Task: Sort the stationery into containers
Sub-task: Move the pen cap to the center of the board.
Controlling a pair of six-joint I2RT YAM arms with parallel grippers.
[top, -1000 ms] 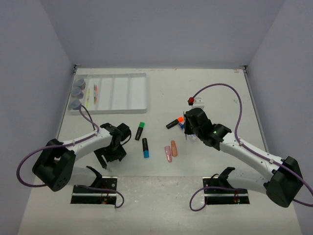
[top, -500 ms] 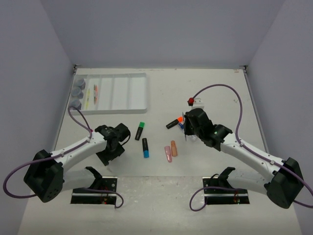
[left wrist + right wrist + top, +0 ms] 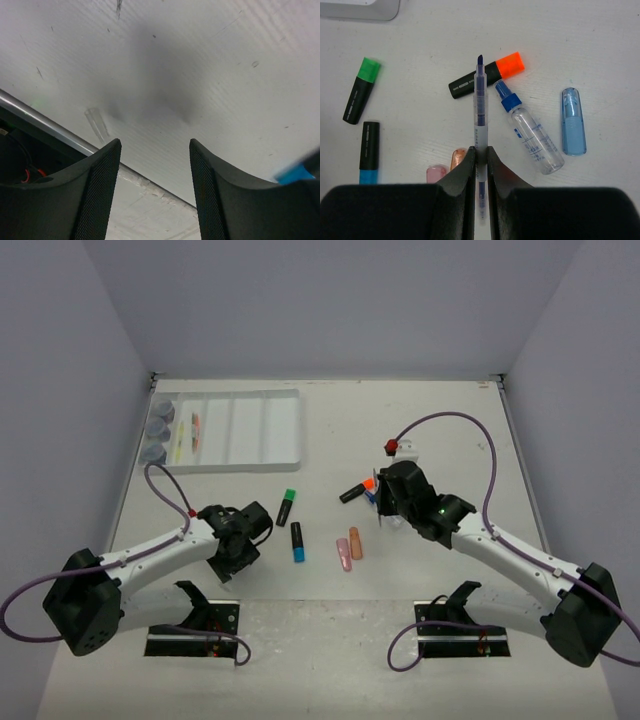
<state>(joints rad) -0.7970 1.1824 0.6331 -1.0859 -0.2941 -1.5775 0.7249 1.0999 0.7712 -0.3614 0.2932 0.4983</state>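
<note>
The white table bears a 5-compartment tray, 3 highlighters, a glue bottle and 3 erasers.

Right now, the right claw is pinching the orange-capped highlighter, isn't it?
Not quite: the right gripper pinches a thin blue pen; the orange-capped highlighter lies on the table, as the right wrist view shows.

Robot lab cell — bare grey walls around a white table
</note>
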